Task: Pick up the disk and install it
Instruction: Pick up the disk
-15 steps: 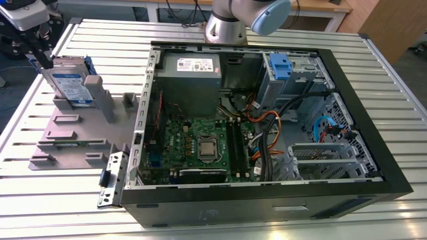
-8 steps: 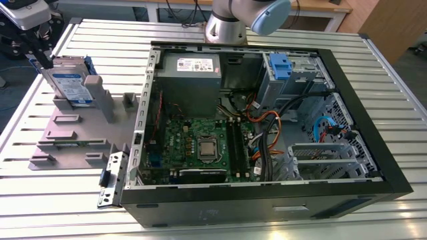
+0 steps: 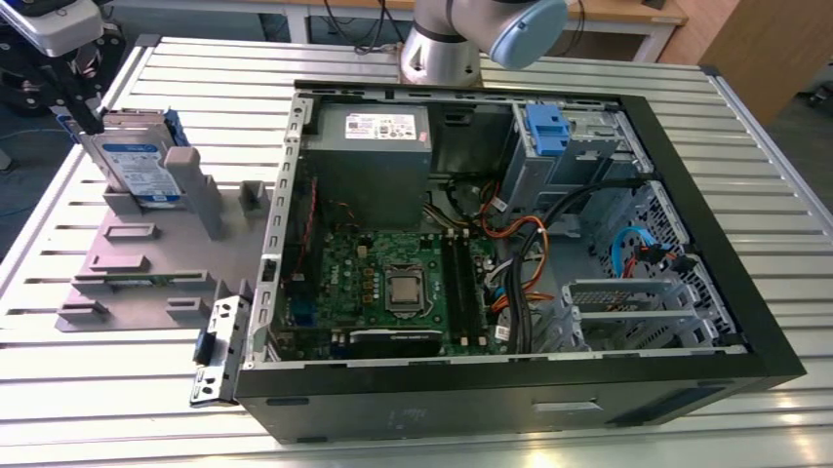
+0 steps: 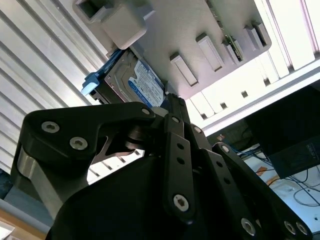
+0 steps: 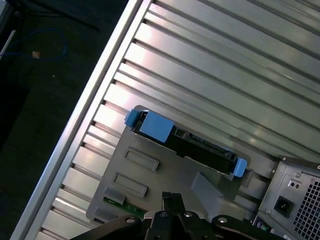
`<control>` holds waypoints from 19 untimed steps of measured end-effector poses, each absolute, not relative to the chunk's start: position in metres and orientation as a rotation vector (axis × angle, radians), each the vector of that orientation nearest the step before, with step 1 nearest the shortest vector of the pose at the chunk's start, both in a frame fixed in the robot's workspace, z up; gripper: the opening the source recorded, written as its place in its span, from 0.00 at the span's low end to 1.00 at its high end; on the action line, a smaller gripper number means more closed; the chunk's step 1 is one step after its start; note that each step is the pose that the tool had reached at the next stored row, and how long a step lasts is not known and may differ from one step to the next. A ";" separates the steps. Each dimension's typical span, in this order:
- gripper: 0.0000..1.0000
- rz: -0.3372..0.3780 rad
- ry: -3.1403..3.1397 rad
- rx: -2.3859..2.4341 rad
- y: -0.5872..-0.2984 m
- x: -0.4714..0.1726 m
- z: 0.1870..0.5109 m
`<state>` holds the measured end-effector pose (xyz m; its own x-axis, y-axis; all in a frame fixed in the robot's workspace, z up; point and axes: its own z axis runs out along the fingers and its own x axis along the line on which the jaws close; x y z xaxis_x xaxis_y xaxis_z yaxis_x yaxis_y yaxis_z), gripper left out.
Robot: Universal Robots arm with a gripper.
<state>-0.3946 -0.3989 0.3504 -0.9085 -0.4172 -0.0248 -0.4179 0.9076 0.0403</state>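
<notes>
Blue rails run round the disk (image 3: 140,161), which stands on its edge in a slot of the grey holder plate (image 3: 143,263). The plate lies on the slatted metal table (image 3: 104,409), at the exterior view's left of the open computer case (image 3: 495,409). The gripper (image 3: 89,115) hangs just beside the upper corner of the disk. In the first wrist view its fingers (image 5: 167,200) are pressed together, with nothing between them.
</notes>
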 end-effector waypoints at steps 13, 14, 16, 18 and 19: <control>0.10 0.071 3.033 -0.760 -0.399 -0.395 0.350; 0.10 0.071 3.031 -0.766 -0.399 -0.395 0.350; 0.10 0.071 3.029 -0.778 -0.399 -0.395 0.350; 0.10 0.071 3.026 -0.790 -0.399 -0.395 0.350; 0.10 0.071 3.024 -0.796 -0.399 -0.395 0.350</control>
